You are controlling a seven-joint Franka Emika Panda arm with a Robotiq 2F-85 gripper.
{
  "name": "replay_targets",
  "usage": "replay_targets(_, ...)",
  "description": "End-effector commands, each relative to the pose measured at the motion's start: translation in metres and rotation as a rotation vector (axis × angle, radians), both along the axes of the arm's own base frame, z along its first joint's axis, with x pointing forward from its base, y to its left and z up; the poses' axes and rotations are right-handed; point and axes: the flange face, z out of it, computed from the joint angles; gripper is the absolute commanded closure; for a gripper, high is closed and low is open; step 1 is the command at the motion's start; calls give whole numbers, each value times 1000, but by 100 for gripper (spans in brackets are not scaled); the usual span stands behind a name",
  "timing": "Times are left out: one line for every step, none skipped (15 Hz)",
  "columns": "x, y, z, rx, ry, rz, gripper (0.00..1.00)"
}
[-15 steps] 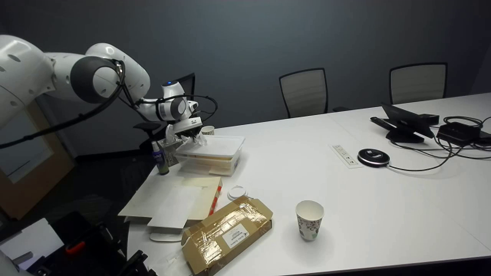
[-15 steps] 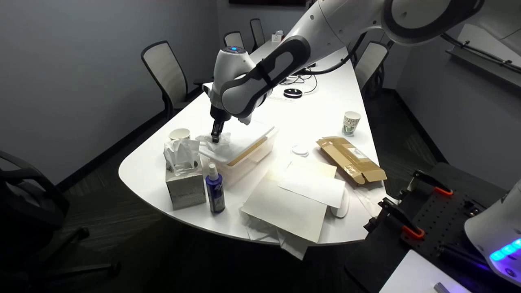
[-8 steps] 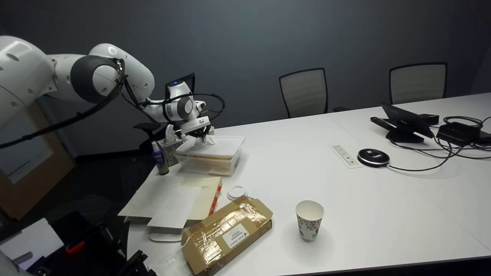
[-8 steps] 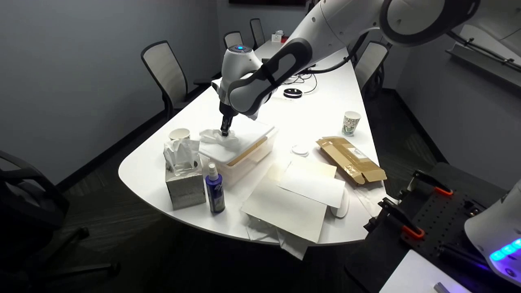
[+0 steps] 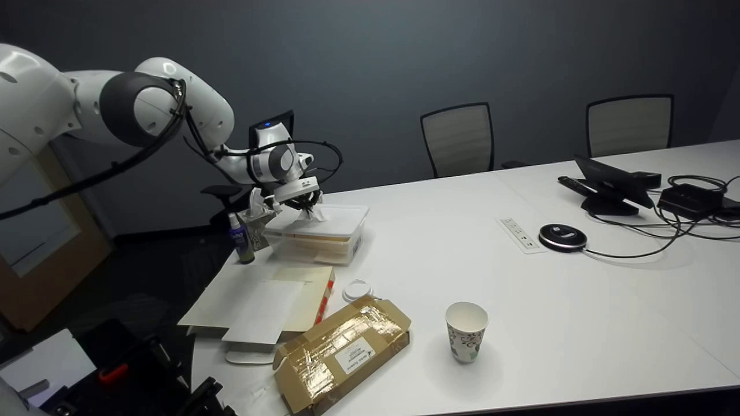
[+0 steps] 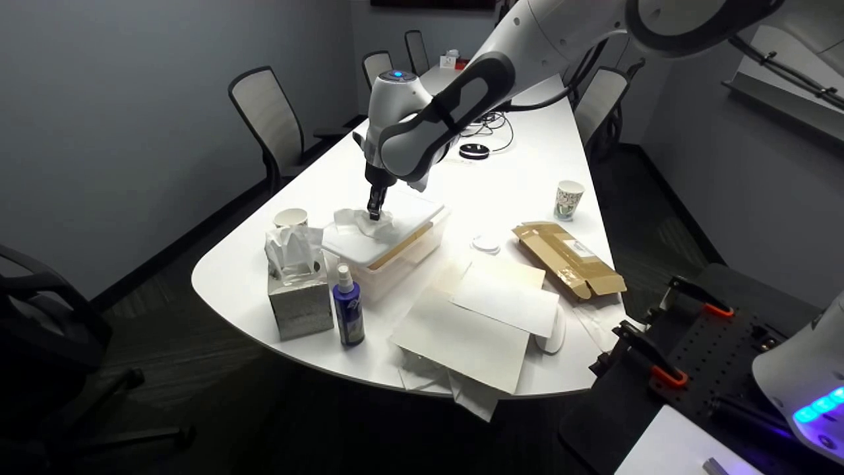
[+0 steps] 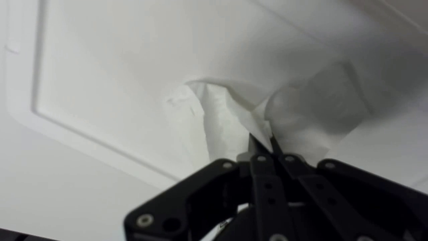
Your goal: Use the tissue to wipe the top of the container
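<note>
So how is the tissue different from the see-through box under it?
The tissue is crumpled; the box has a flat lid. The tissue is small; the box is much bigger. The tissue is pinched in the pincer; the box stands on the table. The tissue and the box's lid are both white.

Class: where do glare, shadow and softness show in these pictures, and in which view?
In an exterior view, glare streaks the brown packet; in an exterior view, the floor below the table sinks nearly to black; in the wrist view, the container's lid looks soft and low in contrast, and grey shadow dulls the tissue at right.
</note>
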Motion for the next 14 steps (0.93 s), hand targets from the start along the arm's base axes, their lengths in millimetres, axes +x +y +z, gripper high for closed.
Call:
replay_targets(-32, 10, 38, 26, 86, 10, 100)
replay_targets(-37, 13, 42, 31, 106, 11, 100)
replay_targets(-43, 16, 46, 40, 135, 15, 100)
replay_targets(-48, 20, 46, 52, 165, 23, 100)
replay_targets(-53, 26, 47, 62, 193, 26, 100)
replay_targets(-57, 34, 45, 66, 219, 39, 100)
replay_targets(-61, 42, 42, 75, 242, 50, 100)
replay_targets(-63, 50, 39, 92, 264, 67, 100)
replay_targets(-65, 59, 37, 104, 278, 84, 100)
replay_targets(-67, 67, 38, 118, 292, 107, 100)
replay_targets(-68, 75, 39, 128, 299, 129, 100)
replay_targets(-68, 82, 41, 142, 298, 146, 100)
replay_targets(-67, 86, 43, 147, 293, 156, 100)
replay_targets(-66, 91, 47, 156, 283, 166, 100)
